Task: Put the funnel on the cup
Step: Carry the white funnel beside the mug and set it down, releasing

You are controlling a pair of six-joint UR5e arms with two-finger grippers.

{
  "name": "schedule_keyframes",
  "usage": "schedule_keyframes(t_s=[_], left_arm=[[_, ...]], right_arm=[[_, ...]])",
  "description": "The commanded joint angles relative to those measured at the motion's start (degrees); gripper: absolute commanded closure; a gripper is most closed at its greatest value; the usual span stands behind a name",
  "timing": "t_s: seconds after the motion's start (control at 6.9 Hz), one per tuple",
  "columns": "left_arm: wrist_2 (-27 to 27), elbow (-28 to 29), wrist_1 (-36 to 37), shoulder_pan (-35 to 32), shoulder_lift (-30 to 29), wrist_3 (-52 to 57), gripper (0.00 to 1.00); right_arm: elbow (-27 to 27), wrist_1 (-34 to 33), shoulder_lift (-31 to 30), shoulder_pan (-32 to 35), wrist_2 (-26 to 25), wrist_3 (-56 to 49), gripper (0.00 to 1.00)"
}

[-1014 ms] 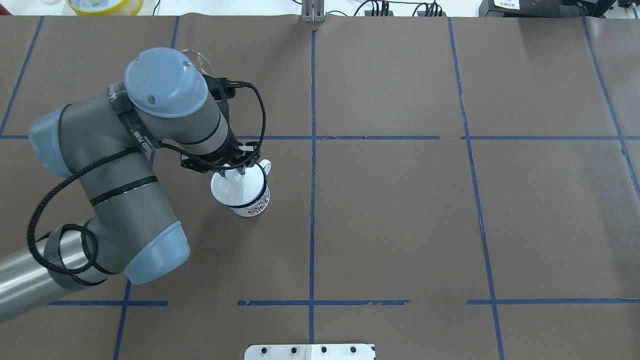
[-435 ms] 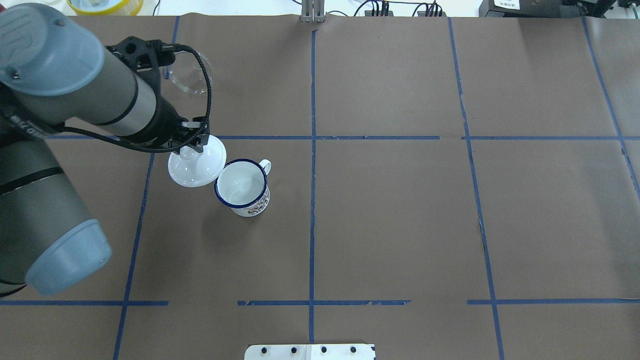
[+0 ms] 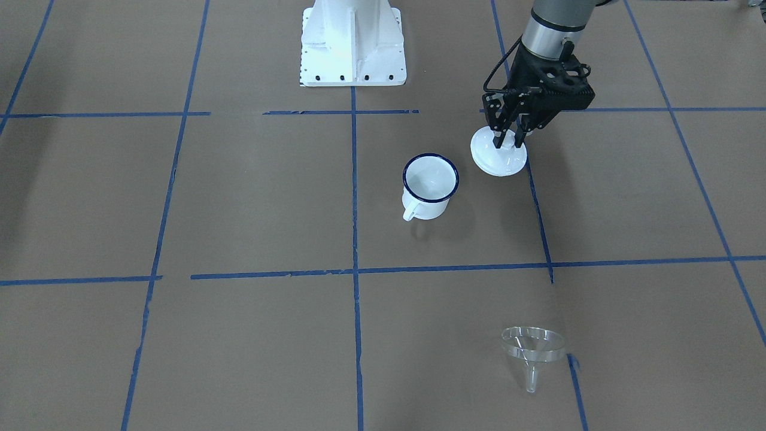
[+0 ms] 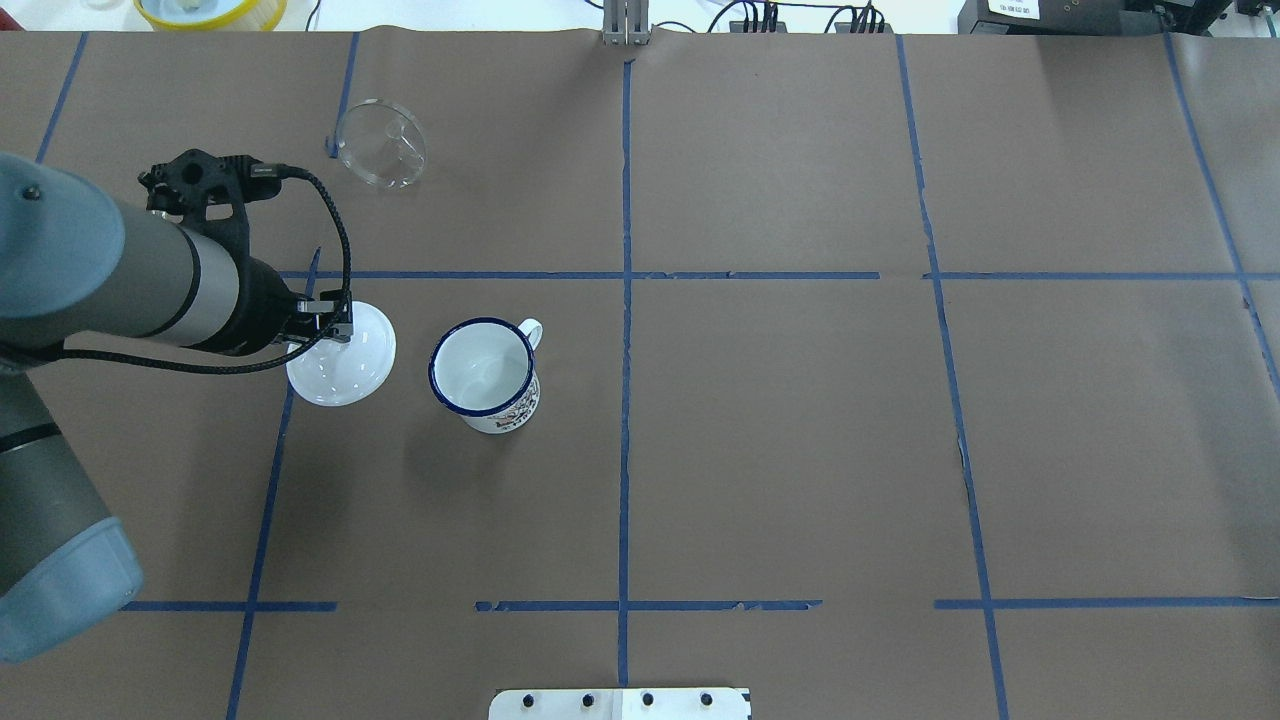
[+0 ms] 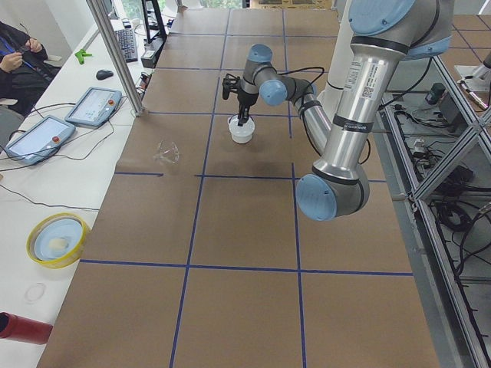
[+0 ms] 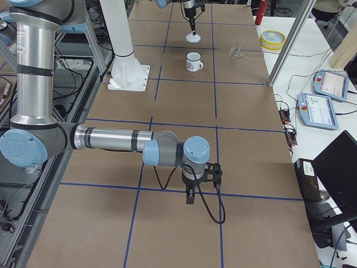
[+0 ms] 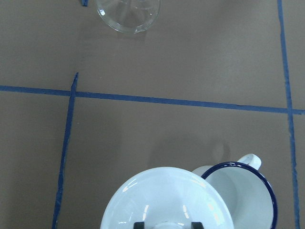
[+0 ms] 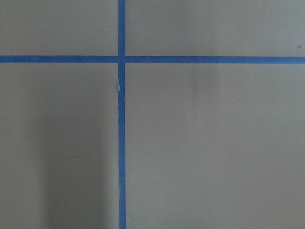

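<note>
Jaws of the left gripper [image 3: 507, 142] pinch the knob of a white lid [image 3: 498, 160] in the front-facing view, just beside the open cup [image 3: 429, 187], which stands upright on the worktop [image 3: 239, 197]. The funnel [image 3: 532, 347] lies tipped on its side, well apart, with its stem pointing away from the robot.

Overhead, the funnel sits beyond the left gripper toward the far edge. The left arm is plainly the nearer one, though it likely has to drop the lid first. Its forearm reaches in low from the side, wrist bent down.

From the right end, the right gripper [image 6: 190, 196] hangs far from everything. Its jaws stand wide open.
</note>
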Motion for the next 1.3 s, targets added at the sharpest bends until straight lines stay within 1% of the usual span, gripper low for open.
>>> schedule_keyframes(t_s=[0.0,0.14,0.43,0.87,1.01,1.16], left_arm=[[6.13,6.76,-7.85,5.64,3.18,-5.69,1.00],[6.85,8.80,-7.85,7.14,3.00,-6.23,1.00],[7.20,9.87,-7.85,10.39,2.91,-8.68,1.00],[7.56,10.14,-7.85,10.49,2.12,-8.61,1.00],[7.56,10.22,-7.85,10.49,2.03,-8.61,0.65],[7.64,10.31,-7.85,10.49,1.86,-8.61,0.01]], right_arm=[[0.00,0.00,0.00,0.00,0.00,0.00,0.00],[0.00,0.00,0.00,0.00,0.00,0.00,0.00],[0.00,0.00,0.00,0.00,0.00,0.00,0.00],[0.00,0.00,0.00,0.00,0.00,0.00,0.00],[0.00,0.00,0.00,0.00,0.00,0.00,0.00],[0.00,0.00,0.00,0.00,0.00,0.00,0.00]])
